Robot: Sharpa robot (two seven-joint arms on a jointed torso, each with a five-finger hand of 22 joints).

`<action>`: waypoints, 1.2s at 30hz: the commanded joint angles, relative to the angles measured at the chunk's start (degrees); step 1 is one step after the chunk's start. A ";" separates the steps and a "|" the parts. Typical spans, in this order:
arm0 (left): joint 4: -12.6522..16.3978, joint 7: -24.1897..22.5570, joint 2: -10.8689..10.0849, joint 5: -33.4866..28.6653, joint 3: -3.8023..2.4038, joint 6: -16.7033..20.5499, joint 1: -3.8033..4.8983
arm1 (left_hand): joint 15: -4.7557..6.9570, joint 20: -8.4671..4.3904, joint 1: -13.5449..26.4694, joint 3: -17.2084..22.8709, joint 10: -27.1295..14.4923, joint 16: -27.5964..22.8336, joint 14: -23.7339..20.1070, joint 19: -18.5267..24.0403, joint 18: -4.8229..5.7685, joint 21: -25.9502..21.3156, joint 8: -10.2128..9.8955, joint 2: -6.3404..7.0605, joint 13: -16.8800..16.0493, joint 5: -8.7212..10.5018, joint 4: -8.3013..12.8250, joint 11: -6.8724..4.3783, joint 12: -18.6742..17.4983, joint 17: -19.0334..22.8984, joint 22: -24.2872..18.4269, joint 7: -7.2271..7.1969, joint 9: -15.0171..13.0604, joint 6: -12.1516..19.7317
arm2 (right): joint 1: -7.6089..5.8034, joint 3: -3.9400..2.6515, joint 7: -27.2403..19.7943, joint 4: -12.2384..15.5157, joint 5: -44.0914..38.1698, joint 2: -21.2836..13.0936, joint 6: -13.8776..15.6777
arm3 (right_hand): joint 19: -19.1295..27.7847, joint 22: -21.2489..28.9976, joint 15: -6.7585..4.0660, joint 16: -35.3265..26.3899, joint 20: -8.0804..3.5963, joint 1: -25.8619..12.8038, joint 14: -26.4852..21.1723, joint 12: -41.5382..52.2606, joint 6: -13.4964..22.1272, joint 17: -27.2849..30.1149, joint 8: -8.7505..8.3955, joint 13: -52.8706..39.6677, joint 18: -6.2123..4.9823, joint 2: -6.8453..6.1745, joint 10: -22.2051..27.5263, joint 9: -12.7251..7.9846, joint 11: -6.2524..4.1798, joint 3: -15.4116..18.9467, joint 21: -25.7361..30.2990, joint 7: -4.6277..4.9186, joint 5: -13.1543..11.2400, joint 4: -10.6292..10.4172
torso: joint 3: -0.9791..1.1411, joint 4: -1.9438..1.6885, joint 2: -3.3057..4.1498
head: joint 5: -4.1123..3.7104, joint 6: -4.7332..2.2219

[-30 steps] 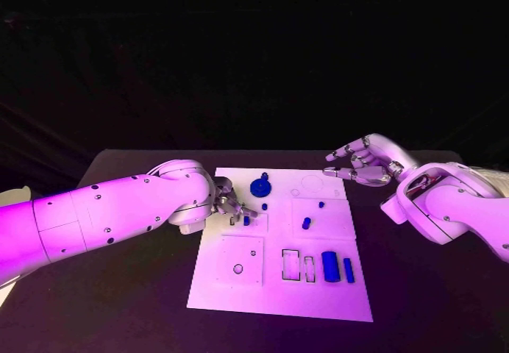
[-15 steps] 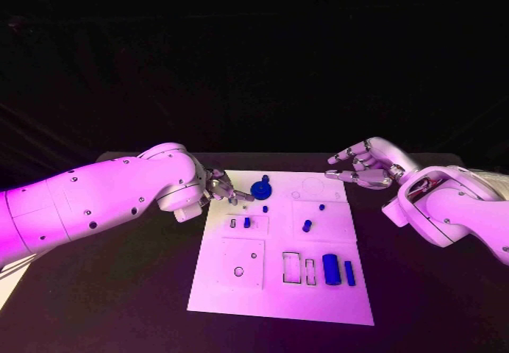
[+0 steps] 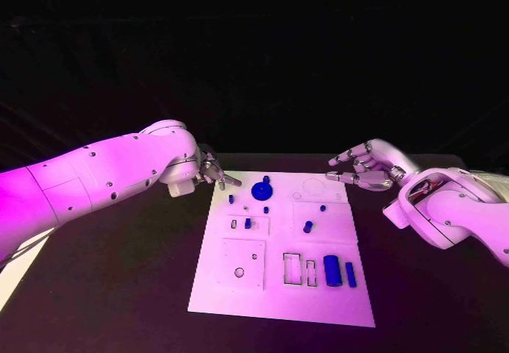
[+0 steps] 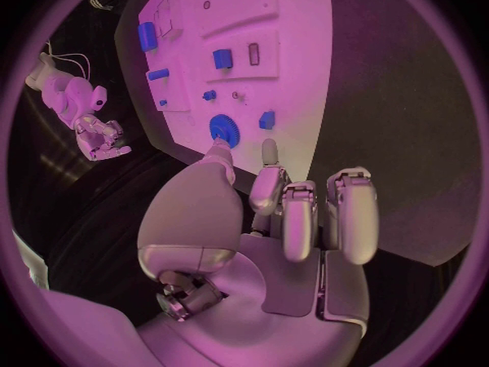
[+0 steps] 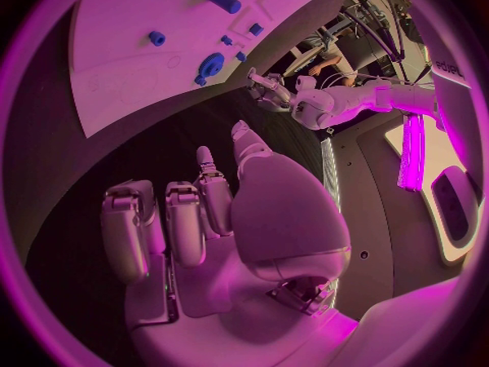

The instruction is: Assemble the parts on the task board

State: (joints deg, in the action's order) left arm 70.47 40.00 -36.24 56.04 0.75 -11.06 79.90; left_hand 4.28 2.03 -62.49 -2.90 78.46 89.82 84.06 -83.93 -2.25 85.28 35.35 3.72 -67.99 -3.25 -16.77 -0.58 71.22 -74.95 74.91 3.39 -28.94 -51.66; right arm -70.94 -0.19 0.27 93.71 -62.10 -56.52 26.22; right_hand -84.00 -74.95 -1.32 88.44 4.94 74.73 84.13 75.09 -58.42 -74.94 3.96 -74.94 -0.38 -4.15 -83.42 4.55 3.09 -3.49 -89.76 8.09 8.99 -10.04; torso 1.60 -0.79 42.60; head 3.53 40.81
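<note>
The black table (image 3: 127, 294) carries the white task board (image 3: 278, 294) at its middle, and the blue parts sit scattered over it. The blue gear (image 3: 261, 191) stands near the board's far edge; a blue cylinder (image 3: 331, 270) and a slim blue bar (image 3: 349, 273) lie toward the near right. The left hand (image 3: 209, 173) hangs just off the board's far left corner, fingers apart, holding nothing. The right hand (image 3: 360, 166) hovers beyond the far right corner, fingers loosely curled but empty. So it looks like a pause between placements: no part is in hand. The next move calls for a hand to pick a loose part and reach down to it cleanly.
</note>
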 commanded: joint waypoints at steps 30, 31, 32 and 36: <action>-7.54 -2.63 5.30 3.17 1.75 -7.10 -0.48 | 0.14 -0.09 -1.79 -1.05 0.64 0.18 5.94 -2.72 0.53 0.37 0.88 -2.68 -0.45 0.14 0.32 -0.53 0.58 -15.05 7.97 -0.47 -0.20 -0.91 | 0.04 0.00 -0.34 -0.12 -0.54 0.37 -0.60 | -6.00 -15.05 0.28 -0.19 0.12 -0.17 5.13 -0.07 -0.27 -11.95 0.14 -6.92 0.38 -0.04 0.39 0.09 0.02 0.49 -0.24 -0.12 0.29 0.01 | 0.01 0.11 0.06 | 0.21 0.05; -7.63 -2.64 5.36 3.15 1.78 -7.19 -0.53 | 0.14 -0.10 -1.93 -1.04 0.64 0.18 5.94 -2.71 0.53 0.36 0.88 -2.74 -0.45 0.14 0.36 -0.54 0.58 -15.05 7.96 -0.47 -0.20 -0.91 | 0.04 0.00 -0.34 -0.12 -0.54 0.37 -0.60 | -6.00 -15.05 0.28 -0.19 0.12 -0.17 5.13 -0.07 -0.27 -11.95 0.14 -6.92 0.38 -0.04 0.39 0.09 0.02 0.49 -0.24 -0.12 0.29 0.01 | 0.01 0.10 0.06 | 0.20 0.06; -7.72 -2.67 5.43 3.13 1.81 -7.29 -0.60 | 0.14 -0.10 -2.13 -1.03 0.64 0.18 5.94 -2.71 0.53 0.36 0.89 -2.82 -0.46 0.14 0.40 -0.54 0.59 -15.05 7.97 -0.47 -0.20 -0.90 | 0.04 0.00 -0.35 -0.12 -0.54 0.37 -0.60 | -6.00 -15.05 0.28 -0.19 0.12 -0.17 5.13 -0.07 -0.27 -11.95 0.14 -6.92 0.38 -0.04 0.39 0.09 0.02 0.49 -0.24 -0.12 0.29 0.01 | 0.01 0.09 0.06 | 0.19 0.07; -7.95 -2.85 5.67 3.09 1.94 -7.49 -0.87 | 0.14 -0.11 -2.73 -1.00 0.63 0.18 5.94 -2.75 0.55 0.40 0.91 -3.04 -0.44 0.13 0.51 -0.55 0.58 -15.05 8.05 -0.47 -0.20 -0.89 | 0.04 0.00 -0.36 -0.12 -0.54 0.39 -0.61 | -6.00 -15.05 0.28 -0.19 0.12 -0.06 5.13 -0.03 -0.26 -11.96 0.13 -6.93 0.38 0.02 0.37 0.09 0.01 0.52 -0.24 -0.13 0.42 0.02 | 0.02 0.12 0.05 | 0.21 0.09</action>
State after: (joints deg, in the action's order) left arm 62.56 37.99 -30.83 59.46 2.69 -16.94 79.09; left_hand 4.29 2.03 -64.68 -3.89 78.92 89.82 84.06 -83.92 -2.26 85.37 35.92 0.75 -68.38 -3.25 -16.52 -1.04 71.45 -74.92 74.91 3.05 -29.07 -52.52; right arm -70.94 -0.19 0.25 93.57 -62.16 -56.20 26.20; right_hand -84.00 -74.92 -1.32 88.44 4.94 74.73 84.13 75.09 -58.42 -74.91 3.96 -74.94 -0.38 -4.15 -83.42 4.58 3.09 -3.30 -89.76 8.09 9.16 -9.90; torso 1.62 -0.66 42.64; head 3.74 40.85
